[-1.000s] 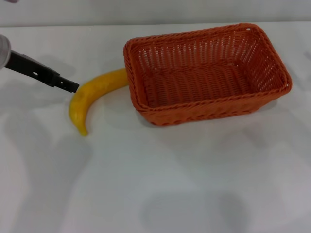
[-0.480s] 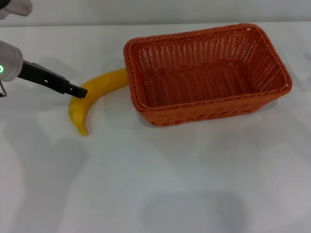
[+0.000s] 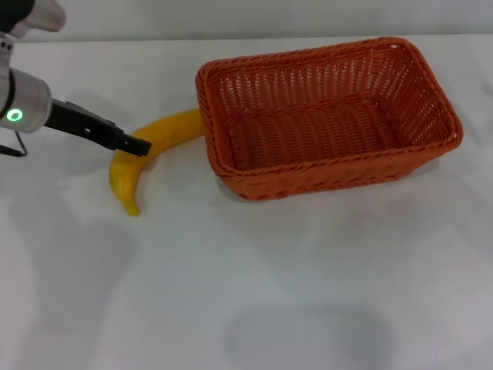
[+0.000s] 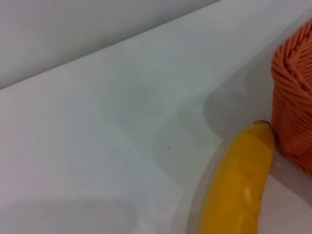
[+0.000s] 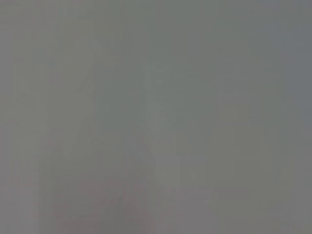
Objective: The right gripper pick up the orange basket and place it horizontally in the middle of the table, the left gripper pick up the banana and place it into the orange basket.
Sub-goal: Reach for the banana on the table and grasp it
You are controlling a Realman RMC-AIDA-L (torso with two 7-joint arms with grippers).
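Observation:
The orange basket [image 3: 327, 116] lies lengthwise across the middle-right of the white table [image 3: 231, 277], open side up and with nothing in it. A curved yellow banana [image 3: 146, 154] lies on the table left of it, one end against the basket's left wall [image 4: 292, 97]. My left gripper [image 3: 137, 146] reaches in from the left on the arm with the green ring light, its black tip over the banana's middle. The left wrist view shows the banana [image 4: 239, 185] close up beside the basket. My right gripper is out of view.
The table's front half in the head view is bare white surface. Its far edge [image 3: 115, 40] runs just behind the basket. The right wrist view shows only plain grey.
My left gripper has moved rightward from the table's left side until its tip is over the banana. Banana and basket have stayed put.

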